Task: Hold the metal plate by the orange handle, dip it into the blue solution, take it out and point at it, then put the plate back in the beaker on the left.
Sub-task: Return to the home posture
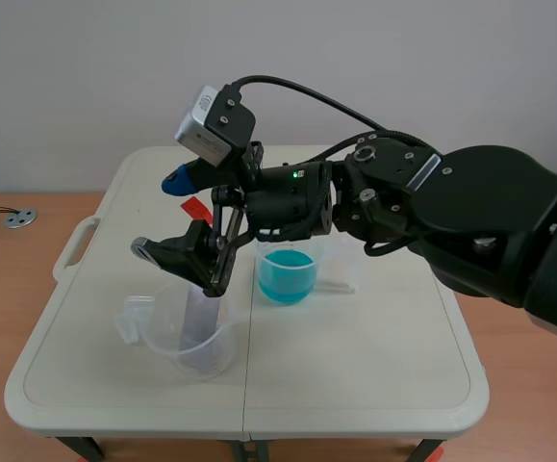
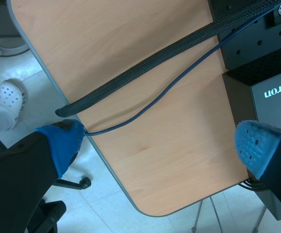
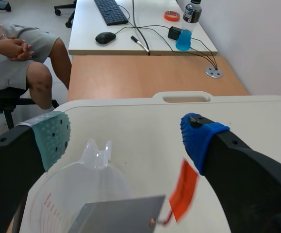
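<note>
The grey metal plate (image 1: 201, 313) stands in the clear left beaker (image 1: 187, 337), with its orange handle (image 1: 196, 209) sticking up above the rim. My right gripper (image 1: 167, 217) hovers over that beaker, open, with the handle between its fingers and touching neither. In the right wrist view the plate (image 3: 121, 213) and handle (image 3: 184, 191) lie just below my right gripper (image 3: 125, 138), the handle nearer the blue pad (image 3: 198, 138). The beaker of blue solution (image 1: 286, 274) stands to the right of it. My left gripper (image 2: 162, 145) is open over a wooden desk, away from the table.
The white folding table (image 1: 355, 375) has a carrying handle (image 1: 74, 248) at its left edge. A person (image 3: 19, 53) sits beyond it, beside a desk (image 3: 135, 29) with a keyboard and a bottle. Cables (image 2: 145, 63) cross the wooden desk (image 2: 169, 160) under the left gripper.
</note>
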`<control>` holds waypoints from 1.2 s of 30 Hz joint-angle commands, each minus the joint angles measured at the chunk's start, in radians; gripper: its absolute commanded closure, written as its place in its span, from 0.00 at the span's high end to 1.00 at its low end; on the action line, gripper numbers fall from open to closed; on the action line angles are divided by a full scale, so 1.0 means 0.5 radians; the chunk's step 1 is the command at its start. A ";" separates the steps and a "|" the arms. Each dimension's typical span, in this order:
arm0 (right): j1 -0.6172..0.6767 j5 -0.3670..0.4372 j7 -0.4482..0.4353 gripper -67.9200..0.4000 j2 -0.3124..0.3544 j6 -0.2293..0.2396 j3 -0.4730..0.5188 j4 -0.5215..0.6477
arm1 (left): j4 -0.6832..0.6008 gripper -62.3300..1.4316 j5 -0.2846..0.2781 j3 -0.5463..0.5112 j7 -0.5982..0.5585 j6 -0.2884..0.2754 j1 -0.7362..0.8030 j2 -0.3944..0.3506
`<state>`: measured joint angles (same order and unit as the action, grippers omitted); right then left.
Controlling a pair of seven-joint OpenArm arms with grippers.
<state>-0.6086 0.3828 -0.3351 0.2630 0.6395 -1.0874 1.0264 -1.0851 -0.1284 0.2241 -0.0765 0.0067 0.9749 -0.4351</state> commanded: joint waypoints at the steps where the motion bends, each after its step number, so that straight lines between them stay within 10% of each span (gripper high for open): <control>1: -0.040 0.031 -0.029 0.76 -0.006 -0.002 0.018 0.017 | -0.016 1.00 -0.003 0.000 -0.015 -0.002 0.016 0.001; 7: -0.039 0.092 -0.028 0.98 0.001 -0.002 0.019 0.018 | -0.016 1.00 -0.003 0.000 -0.021 -0.005 0.016 0.005; 17: 0.072 0.248 -0.027 0.98 0.246 -0.002 0.233 0.240 | -0.141 1.00 -0.001 -0.059 -0.035 0.058 0.005 -0.069; 36: 0.945 0.253 0.166 0.98 0.704 -0.092 0.964 0.984 | -0.836 1.00 -0.613 -0.809 -0.270 0.124 0.005 -0.635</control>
<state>-0.1356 0.4953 -0.2367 0.6109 0.5945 -0.6189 1.5024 -1.4879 -0.4263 -0.1844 -0.1875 0.0708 0.9752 -0.7616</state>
